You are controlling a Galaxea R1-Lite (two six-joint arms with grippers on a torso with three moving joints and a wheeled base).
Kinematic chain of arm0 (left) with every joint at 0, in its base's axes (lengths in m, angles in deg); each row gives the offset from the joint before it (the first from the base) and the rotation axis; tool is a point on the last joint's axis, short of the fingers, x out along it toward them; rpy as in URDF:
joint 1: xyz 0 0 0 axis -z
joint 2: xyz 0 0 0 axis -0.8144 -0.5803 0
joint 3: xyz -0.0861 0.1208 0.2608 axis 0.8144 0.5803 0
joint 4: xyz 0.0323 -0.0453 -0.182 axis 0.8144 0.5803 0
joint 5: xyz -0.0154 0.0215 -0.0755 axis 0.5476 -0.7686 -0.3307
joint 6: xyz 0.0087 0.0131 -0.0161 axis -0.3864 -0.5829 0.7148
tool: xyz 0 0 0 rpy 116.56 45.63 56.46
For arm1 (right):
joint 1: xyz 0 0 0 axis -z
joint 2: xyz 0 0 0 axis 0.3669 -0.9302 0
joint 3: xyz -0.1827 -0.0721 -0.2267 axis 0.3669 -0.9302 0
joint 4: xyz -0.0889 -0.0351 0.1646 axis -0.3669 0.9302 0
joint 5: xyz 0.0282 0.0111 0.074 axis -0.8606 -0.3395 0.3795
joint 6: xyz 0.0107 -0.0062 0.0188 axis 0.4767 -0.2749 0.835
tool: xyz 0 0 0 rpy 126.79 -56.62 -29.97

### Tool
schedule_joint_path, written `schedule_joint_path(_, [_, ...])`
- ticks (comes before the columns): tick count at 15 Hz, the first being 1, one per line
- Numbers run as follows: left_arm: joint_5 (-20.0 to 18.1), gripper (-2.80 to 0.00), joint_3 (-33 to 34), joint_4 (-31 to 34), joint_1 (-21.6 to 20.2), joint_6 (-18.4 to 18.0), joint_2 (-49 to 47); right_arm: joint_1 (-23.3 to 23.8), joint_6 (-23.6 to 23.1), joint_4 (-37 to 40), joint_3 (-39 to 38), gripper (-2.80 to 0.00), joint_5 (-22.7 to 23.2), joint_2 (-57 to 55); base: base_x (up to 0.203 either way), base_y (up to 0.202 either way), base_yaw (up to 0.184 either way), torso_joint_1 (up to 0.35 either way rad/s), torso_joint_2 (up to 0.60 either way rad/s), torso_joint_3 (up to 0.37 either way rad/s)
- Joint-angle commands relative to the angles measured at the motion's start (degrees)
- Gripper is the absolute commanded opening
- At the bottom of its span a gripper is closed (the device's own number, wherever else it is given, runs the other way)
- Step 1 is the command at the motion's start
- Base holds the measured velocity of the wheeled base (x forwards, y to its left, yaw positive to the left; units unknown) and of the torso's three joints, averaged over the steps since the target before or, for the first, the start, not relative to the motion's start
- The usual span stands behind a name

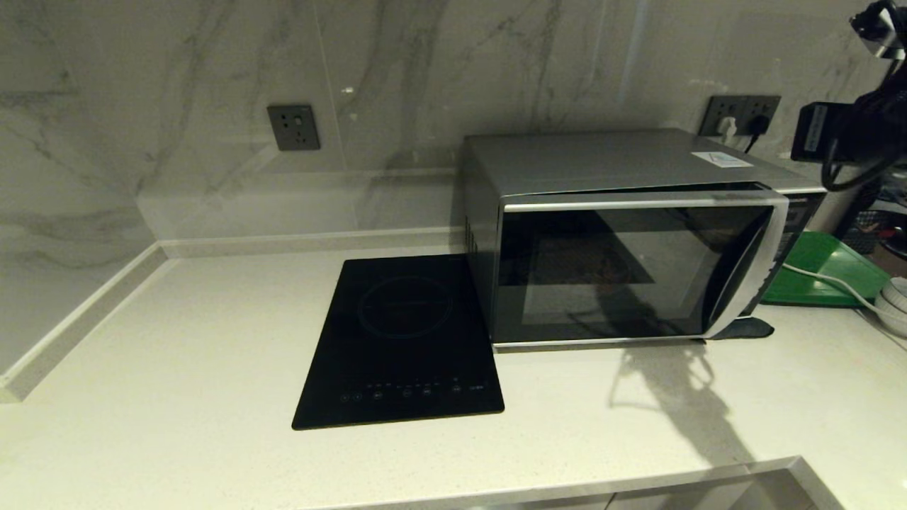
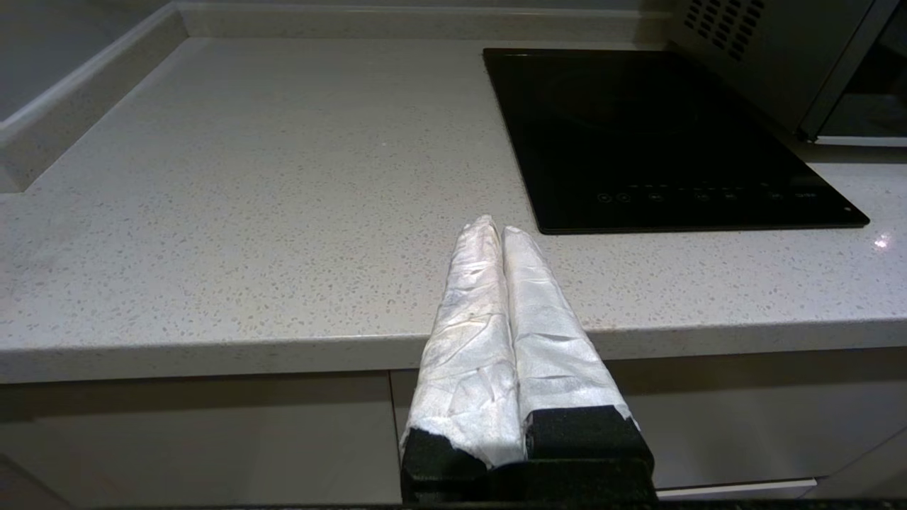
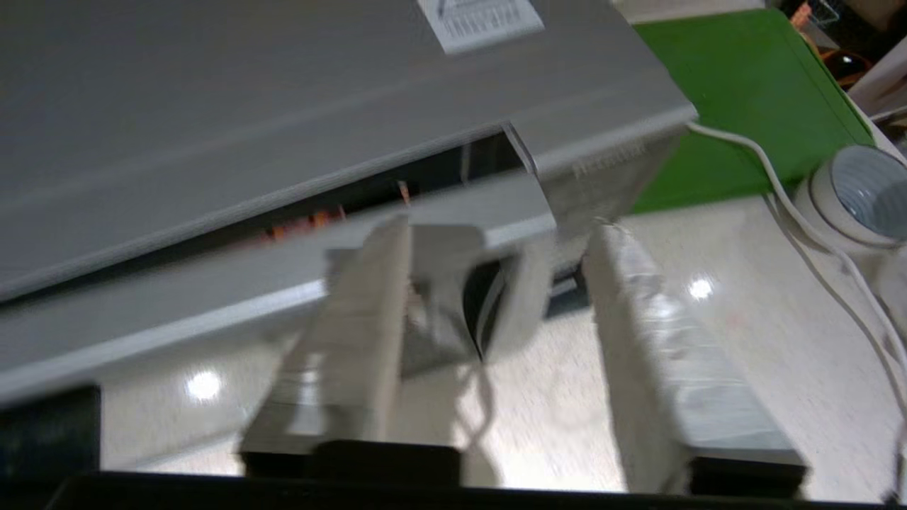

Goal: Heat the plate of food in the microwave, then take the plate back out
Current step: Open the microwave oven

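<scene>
Hanging high at about two o'clock from the microwave (image 1: pixel 623 248), the right arm's dark wrist and cabling show only at the upper right edge of the head view. In the right wrist view its gripper (image 3: pixel 489 283) looks down on the microwave's top front corner, and the two taped fingers (image 3: pixel 659 354) stand spread apart with the door's top corner between them. The microwave's door is slightly ajar, and through the gap along its top edge a few orange sticks (image 3: pixel 305 223) of the plate of food glow inside; the plate itself is hidden. At nine o'clock from the microwave lies a black cooktop (image 1: pixel 404 340). The left gripper (image 2: pixel 496 230) is parked low before the counter's (image 2: pixel 248 212) front edge, fingers pressed together on nothing.
</scene>
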Motion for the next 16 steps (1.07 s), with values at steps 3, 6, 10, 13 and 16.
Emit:
schedule_joint_path(3, [0.03, -2.80, 0.00, 0.00, -0.01, 0.05, -0.04, 1.94, 0.58, -0.25, 9.10, -2.80, -0.02, -11.54, 0.000, 0.000, 0.000, 0.000, 0.00, 0.000])
schedule_joint_path(6, [0.03, -2.80, 0.00, 0.00, -0.01, 0.05, -0.04, 4.10, 0.63, -1.73, 9.43, -2.80, 0.92, -15.48, 0.000, 0.000, 0.000, 0.000, 0.00, 0.000])
schedule_joint_path(10, [0.03, -2.80, 0.00, 0.00, -0.01, 0.05, -0.04, 5.60, 0.54, -5.16, 9.59, -2.80, 2.17, -17.76, 0.000, 0.000, 0.000, 0.000, 0.00, 0.000])
schedule_joint_path(13, [0.03, -2.80, 0.00, 0.00, -0.01, 0.05, -0.04, 5.60, 0.68, -4.83, 9.49, -2.80, 2.17, -17.24, 0.000, 0.000, 0.000, 0.000, 0.00, 0.000])
schedule_joint_path(16, [0.03, -2.80, 0.00, 0.00, -0.01, 0.05, -0.04, 5.49, 0.85, -2.84, 8.37, -2.80, 2.24, -14.23, 0.000, 0.000, 0.000, 0.000, 0.00, 0.000])
